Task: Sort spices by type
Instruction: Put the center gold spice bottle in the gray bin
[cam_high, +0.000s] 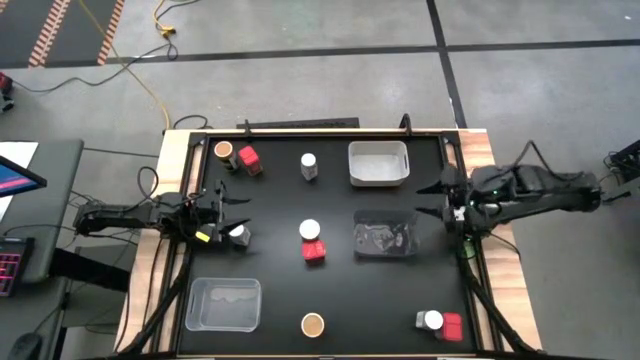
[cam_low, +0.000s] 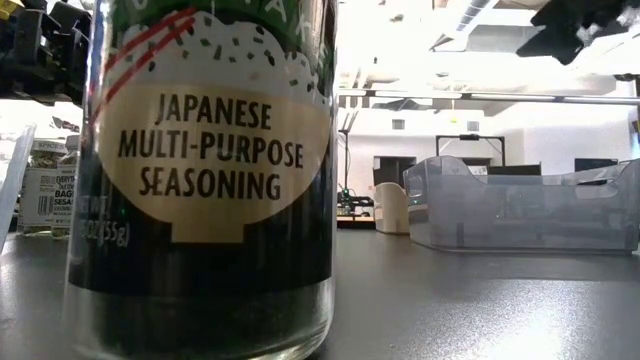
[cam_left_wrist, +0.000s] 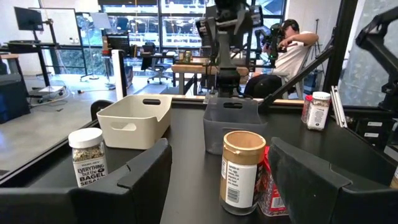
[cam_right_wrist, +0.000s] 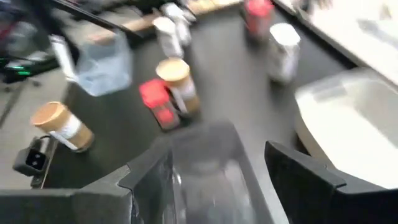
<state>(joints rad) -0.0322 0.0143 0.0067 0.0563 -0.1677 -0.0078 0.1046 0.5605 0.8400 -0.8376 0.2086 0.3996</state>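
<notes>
My left gripper (cam_high: 238, 216) (cam_left_wrist: 224, 186) is open and empty at the table's left. It points toward a tan-lidded round jar (cam_high: 309, 230) (cam_left_wrist: 242, 171) and a red box (cam_high: 314, 250) at the middle, well short of them. My right gripper (cam_high: 445, 205) (cam_right_wrist: 221, 186) is open and empty at the right, by the dark clear tray (cam_high: 385, 235). A cork-topped jar (cam_high: 223, 150) and a red box (cam_high: 248, 160) stand at the far left. A white-lidded jar (cam_high: 309, 165) (cam_left_wrist: 87, 155) stands beside them. A cork-topped jar (cam_high: 312, 324) stands at the near edge. A white-lidded jar (cam_high: 432, 320) and a red box (cam_high: 452, 325) stand at the near right.
A white tray (cam_high: 378, 163) stands at the far right, and a clear tray (cam_high: 223, 303) at the near left. A person sits beyond the table's right side in the left wrist view (cam_left_wrist: 292, 50). A Japanese seasoning jar (cam_low: 200, 170) fills the low view.
</notes>
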